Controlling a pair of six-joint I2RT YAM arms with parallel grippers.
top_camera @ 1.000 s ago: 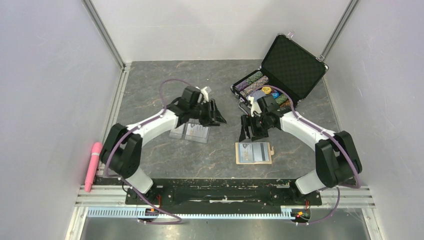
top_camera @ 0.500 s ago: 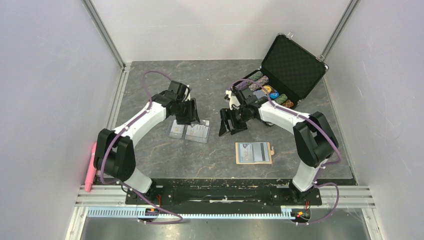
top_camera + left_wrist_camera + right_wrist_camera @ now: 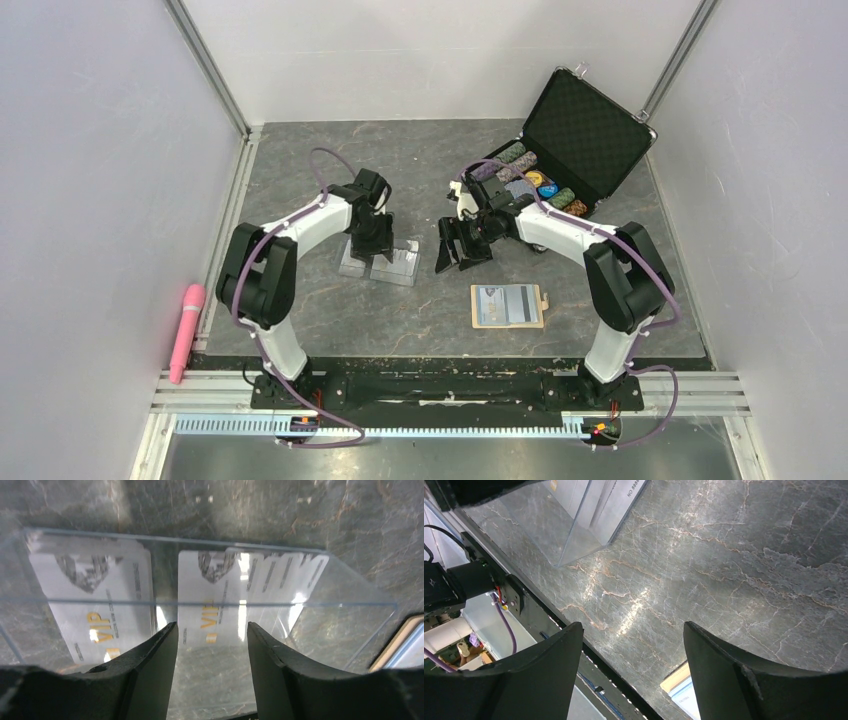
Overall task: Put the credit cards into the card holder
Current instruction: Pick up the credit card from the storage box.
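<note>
Left fingers (image 3: pixel 150 670) spread, empty, pointed down over the credit cards (image 3: pixel 220 595): two stacks side by side in a clear tray (image 3: pixel 345 603), long axes running away from the wrist camera; count per stack unreadable. Right fingers (image 3: pixel 734 680) spread, empty, beside the tray. Card holder (image 3: pixel 508 305) open flat on the worktop (image 3: pixel 400 320), long axis left-right, clipped in both wrist views. Both arms reach inward, elbows bent.

credit cards (image 3: pixel 398 263) left, card holder (image 3: pixel 508 305) right, chip case (image 3: pixel 585 130) behind

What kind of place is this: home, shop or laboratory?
Most likely a robot test cell in a laboratory: plain white panels enclose a grey marble-look table, and the left arm and right arm are bolted to a metal rail.
</note>
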